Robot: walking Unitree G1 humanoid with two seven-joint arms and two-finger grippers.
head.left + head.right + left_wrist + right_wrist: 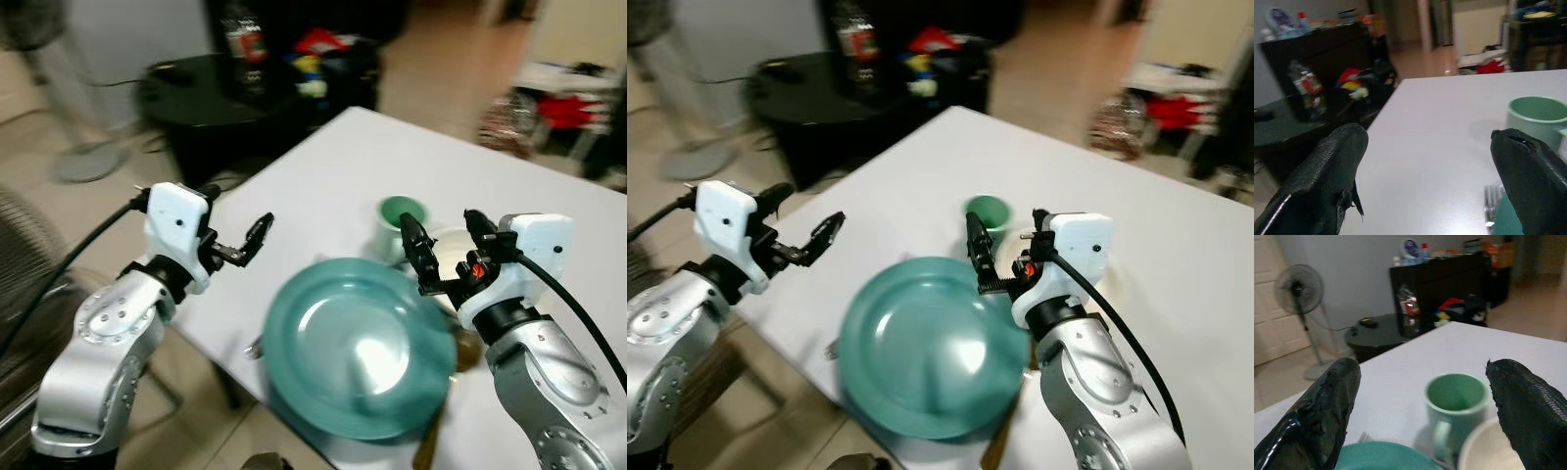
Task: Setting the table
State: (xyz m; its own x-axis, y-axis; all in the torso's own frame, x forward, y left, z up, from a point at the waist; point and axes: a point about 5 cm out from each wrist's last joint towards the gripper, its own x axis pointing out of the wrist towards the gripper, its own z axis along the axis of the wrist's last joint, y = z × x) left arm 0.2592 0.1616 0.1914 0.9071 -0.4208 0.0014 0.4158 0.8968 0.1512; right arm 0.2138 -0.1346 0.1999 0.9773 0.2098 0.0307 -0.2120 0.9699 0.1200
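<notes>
A large teal plate (358,348) lay on the white table (333,176), close to its near edge; behind the plate, toward the robot's right, stood a green mug (401,223), and just beside the mug a white bowl (1488,451). The left gripper (245,245) hovered over the table's left edge — fingers spread wide, nothing between them; a fork's tines (1492,196) showed by the plate's rim in its wrist view. The right gripper (446,245) hung above the far right rim of the plate, near mug and bowl, its fingers also well apart and empty. A standing fan (1299,289) and dark cabinet (1449,276) stood beyond.
</notes>
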